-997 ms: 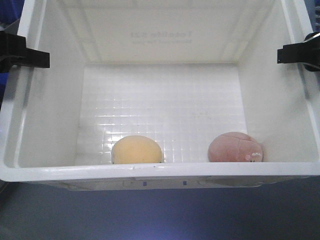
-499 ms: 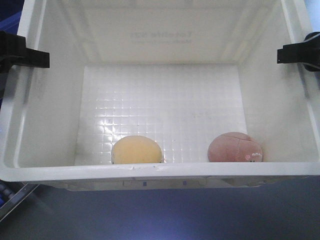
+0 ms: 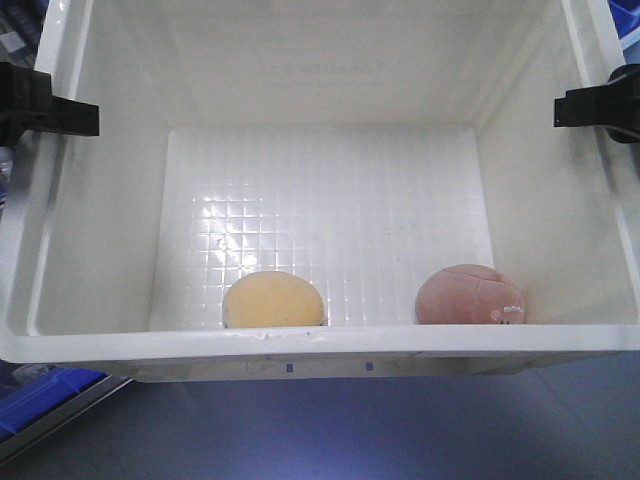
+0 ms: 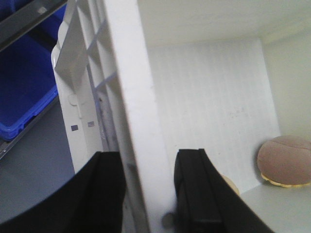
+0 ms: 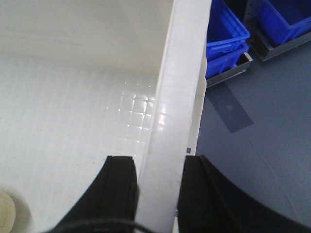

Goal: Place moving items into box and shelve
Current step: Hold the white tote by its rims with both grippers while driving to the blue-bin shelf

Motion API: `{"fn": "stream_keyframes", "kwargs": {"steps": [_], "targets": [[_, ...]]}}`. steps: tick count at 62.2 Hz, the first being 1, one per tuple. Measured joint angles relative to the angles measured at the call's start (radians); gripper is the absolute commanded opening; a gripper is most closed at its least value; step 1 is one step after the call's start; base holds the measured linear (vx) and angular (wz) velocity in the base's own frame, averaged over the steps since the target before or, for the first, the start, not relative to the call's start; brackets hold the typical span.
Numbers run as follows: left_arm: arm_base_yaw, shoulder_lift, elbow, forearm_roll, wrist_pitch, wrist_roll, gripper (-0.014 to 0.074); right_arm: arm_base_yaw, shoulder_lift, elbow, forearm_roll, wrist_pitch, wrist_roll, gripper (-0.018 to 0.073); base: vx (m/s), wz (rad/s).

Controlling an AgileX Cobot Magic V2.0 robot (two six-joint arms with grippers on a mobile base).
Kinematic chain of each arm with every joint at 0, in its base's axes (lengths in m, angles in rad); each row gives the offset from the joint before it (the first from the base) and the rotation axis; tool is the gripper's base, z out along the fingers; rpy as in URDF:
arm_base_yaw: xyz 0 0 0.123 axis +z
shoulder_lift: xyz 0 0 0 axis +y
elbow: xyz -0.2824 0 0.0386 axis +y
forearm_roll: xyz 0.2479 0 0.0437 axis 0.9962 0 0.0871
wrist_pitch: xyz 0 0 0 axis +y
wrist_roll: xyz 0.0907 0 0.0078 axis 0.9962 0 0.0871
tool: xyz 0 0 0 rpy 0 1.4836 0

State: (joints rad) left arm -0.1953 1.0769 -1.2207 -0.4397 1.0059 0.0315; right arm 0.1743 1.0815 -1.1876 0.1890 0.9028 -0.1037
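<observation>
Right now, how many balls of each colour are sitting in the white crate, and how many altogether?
yellow ball: 1
pink ball: 1
Total in the crate: 2

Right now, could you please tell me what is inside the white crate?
The white crate holds two soft balls near its front wall: a yellow-orange ball and a pink ball, apart. The front rim covers their undersides; nothing else shows.

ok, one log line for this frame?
left gripper: shut on box rim | right gripper: shut on box rim | yellow ball, pink ball: in box, apart
</observation>
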Motion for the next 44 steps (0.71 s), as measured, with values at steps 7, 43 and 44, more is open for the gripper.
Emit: {"fn": "stream_keyframes", "kwargs": {"steps": [7, 43, 44], "targets": [[0.0, 0.0, 0.0, 0.0, 0.0, 0.0, -0.0006, 0.0, 0.0, 0.0, 0.0, 0.0, 0.0, -0.0006, 0.15, 0.58], [0.0, 0.0, 0.0, 0.0, 0.0, 0.001, -0.0006, 0.0, 0.0, 0.0, 0.0, 0.0, 0.0, -0.0006, 0.13, 0.53], [0.0, 0.0, 0.0, 0.0, 0.0, 0.001, -0.0006, 0.0, 0.0, 0.0, 0.0, 0.0, 0.0, -0.0006, 0.12, 0.46]]}}
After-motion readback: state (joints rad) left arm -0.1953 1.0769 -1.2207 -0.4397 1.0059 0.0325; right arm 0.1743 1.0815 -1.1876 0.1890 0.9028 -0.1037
